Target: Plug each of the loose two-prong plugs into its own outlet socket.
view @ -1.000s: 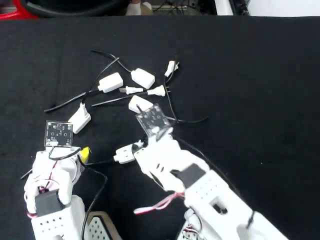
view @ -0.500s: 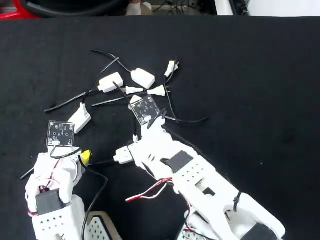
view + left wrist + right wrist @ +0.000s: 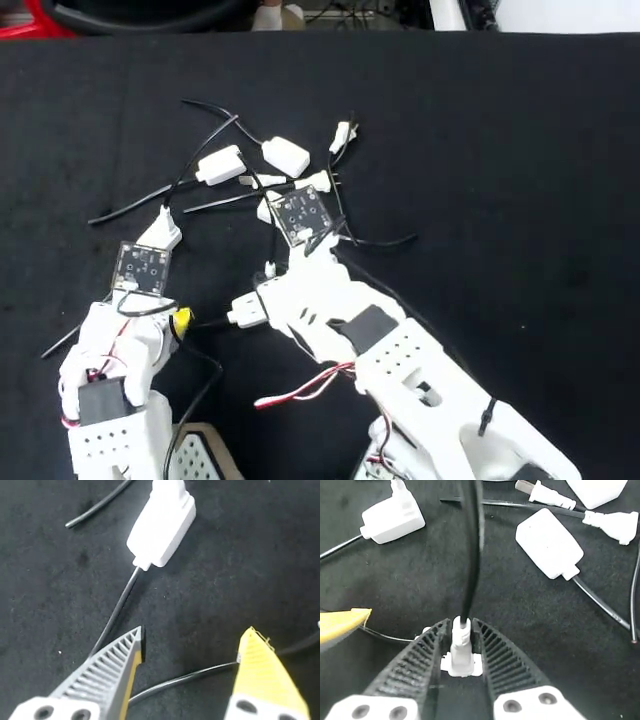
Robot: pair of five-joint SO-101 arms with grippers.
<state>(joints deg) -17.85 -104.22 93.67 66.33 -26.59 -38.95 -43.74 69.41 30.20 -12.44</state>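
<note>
The right gripper (image 3: 460, 625) is clamping its dark ribbed fingers on a small white plug (image 3: 461, 655). The plug's thick black cable (image 3: 472, 555) is sticking up from it into the air above the black cloth-covered counter (image 3: 380, 580). The left gripper (image 3: 195, 632) is hanging with its grey and yellow fingers spread apart, near a white rectangular outlet socket (image 3: 162, 522) that is lying flat on the counter. Beyond the right gripper, other white sockets (image 3: 550, 542) and loose white two-prong plugs (image 3: 615, 520) are lying close together, with thin black wires (image 3: 600, 602) trailing among them.
</note>
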